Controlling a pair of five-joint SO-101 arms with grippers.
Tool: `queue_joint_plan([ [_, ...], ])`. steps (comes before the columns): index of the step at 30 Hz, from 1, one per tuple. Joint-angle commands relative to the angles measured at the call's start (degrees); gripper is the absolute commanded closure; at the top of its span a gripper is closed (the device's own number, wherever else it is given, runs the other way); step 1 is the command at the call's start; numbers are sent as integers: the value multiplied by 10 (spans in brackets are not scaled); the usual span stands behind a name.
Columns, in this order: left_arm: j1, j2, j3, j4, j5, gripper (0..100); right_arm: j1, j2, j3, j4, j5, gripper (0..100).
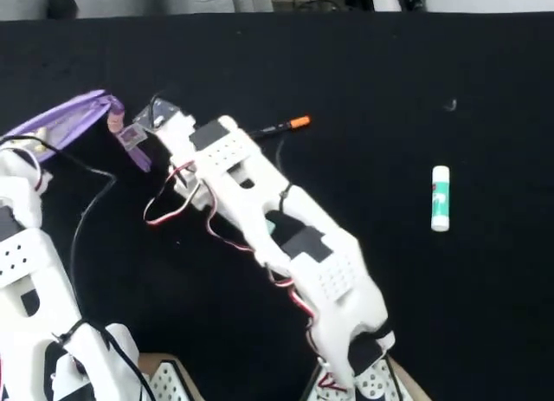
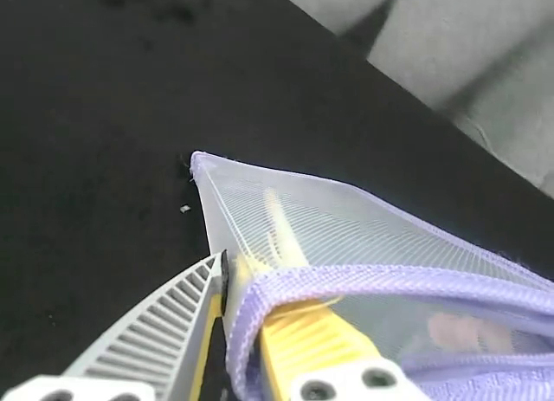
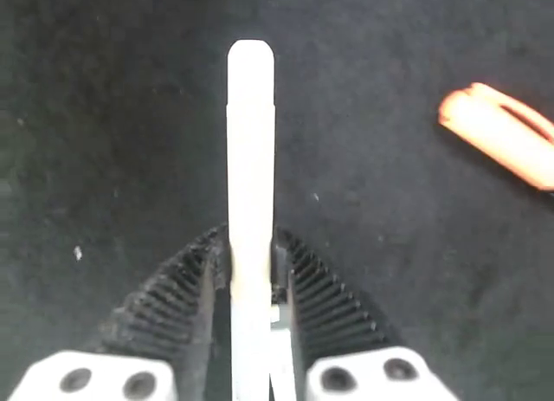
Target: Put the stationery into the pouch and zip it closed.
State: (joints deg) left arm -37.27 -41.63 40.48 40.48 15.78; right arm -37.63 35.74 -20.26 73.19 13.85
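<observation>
Status: roughly a third done, by my read.

- Left claw (image 2: 232, 271) is clenched on the purple fabric rim of the translucent mesh pouch (image 2: 346, 219), one finger inside and one outside, holding the mouth open. The pouch sits at 10 o'clock on the black desk (image 1: 389, 89).
- A pinkish item (image 2: 459, 332) shows through the mesh, so I'd say something is already inside. Can't tell what it is.
- Right claw (image 3: 251, 236) is grasping a slim white stick (image 3: 251, 141), which points out past the fingertips. There is bare desk under it, so it's not in yet. In the high view this claw is well away from the pouch mouth, on its 4 o'clock side.
- The black pen with orange cap (image 1: 286, 125) lies loose at 12 o'clock from desk centre, near the right arm's wrist.
- The white glue stick with green label (image 1: 441, 197) lies at 3 o'clock, well apart from everything else.

Left to do: drop in the white stick, fetch the pen, fetch the glue stick, then zip. The zip is not yet closed.
</observation>
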Motion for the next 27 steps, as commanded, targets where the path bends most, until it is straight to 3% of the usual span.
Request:
queue_joint_plan([
  [1, 40, -12, -84, 62, 4, 972, 10, -77, -22, 25, -7, 987],
  [11, 120, -12, -168, 203, 1, 972, 36, -152, 17, 38, -7, 987],
  [19, 156, -12, -167, 229, 1, 972, 110, -279, 152, -59, -36, 987],
  [27, 169, -12, -158, 233, 1, 972, 115, -431, 276, -142, -35, 987],
])
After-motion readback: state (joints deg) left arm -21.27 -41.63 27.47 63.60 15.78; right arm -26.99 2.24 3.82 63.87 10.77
